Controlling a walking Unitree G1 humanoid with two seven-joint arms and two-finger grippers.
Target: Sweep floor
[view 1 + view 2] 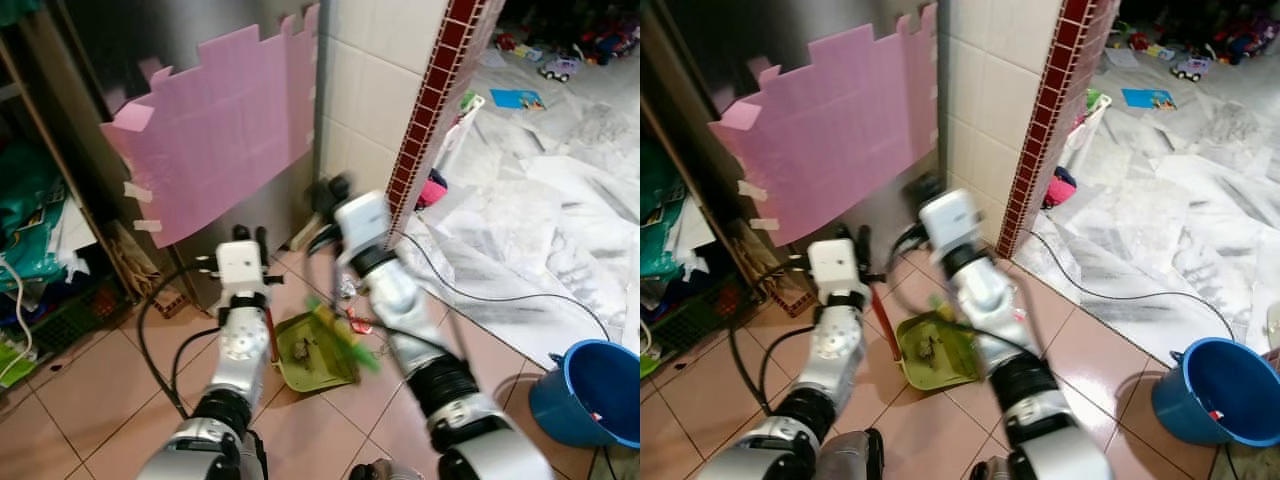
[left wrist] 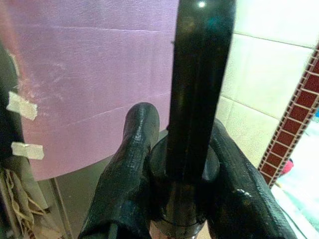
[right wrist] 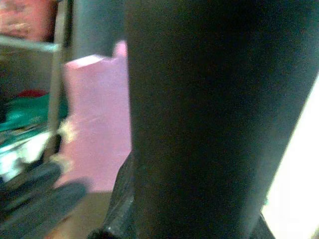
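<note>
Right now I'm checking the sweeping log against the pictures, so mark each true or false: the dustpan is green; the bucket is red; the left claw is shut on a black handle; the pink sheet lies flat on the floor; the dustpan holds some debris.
1. The dustpan is green. True.
2. The bucket is red. False: it is blue and stands on the tiled floor to the robot's right.
3. The left claw is shut on a black handle. True: its fingers press the handle from both sides.
4. The pink sheet lies flat on the floor. False: it is taped upright against the wall.
5. The dustpan holds some debris. True: a small dark clump lies in it.
</note>
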